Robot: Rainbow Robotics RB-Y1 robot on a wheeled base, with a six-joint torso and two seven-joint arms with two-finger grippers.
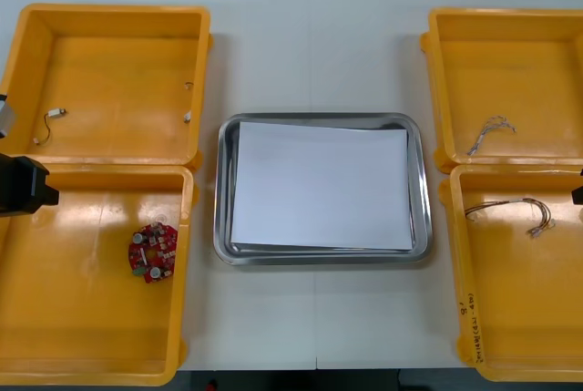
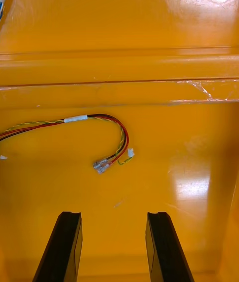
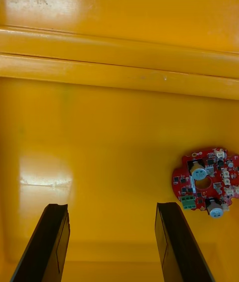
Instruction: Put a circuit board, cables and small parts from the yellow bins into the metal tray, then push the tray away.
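Note:
A round red circuit board (image 1: 152, 251) lies in the near left yellow bin (image 1: 91, 345). My left gripper (image 3: 112, 242) hovers open above that bin's floor, and the circuit board (image 3: 206, 187) sits just outside its right finger (image 3: 177, 242), apart from it. A red and yellow cable (image 1: 515, 209) lies in the near right yellow bin (image 1: 519, 336). Over it my right gripper (image 2: 113, 247) is open, with the red and yellow cable (image 2: 99, 133) a little beyond the fingertips. The metal tray (image 1: 319, 122) in the middle holds white paper.
The far left yellow bin (image 1: 109, 17) holds a black cable (image 1: 50, 122) and small metal parts (image 1: 188, 116). A twisted blue and white cable (image 1: 490, 133) lies in the far right yellow bin (image 1: 510, 26). Bin walls stand close on both sides of the tray.

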